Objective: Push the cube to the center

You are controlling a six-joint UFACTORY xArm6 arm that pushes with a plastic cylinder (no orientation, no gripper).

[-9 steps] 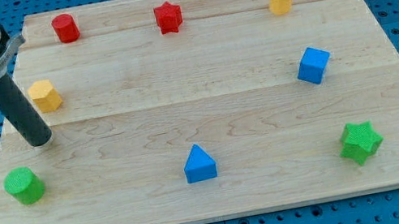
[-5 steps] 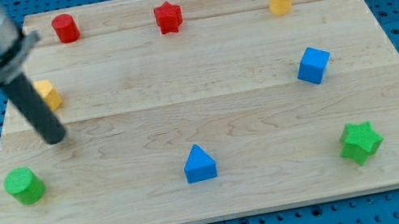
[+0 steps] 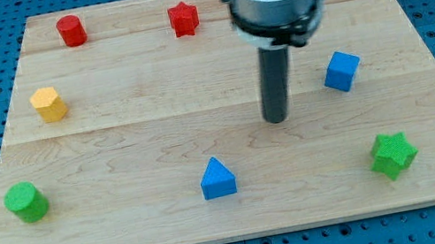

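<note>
Near board centre | my tip (image 3: 276, 119) | left of, apart from, blue cube (image 3: 341, 71) | no gripper fitted

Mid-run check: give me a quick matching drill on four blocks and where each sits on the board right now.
Blocks:
1. blue cube
2. red star
3. green cylinder
4. blue triangle

Places:
A. the view's bottom left
B. the view's right of my tip
C. the view's bottom centre
D. the view's top edge, near the middle

Pairs: 1-B, 2-D, 3-A, 4-C
</note>
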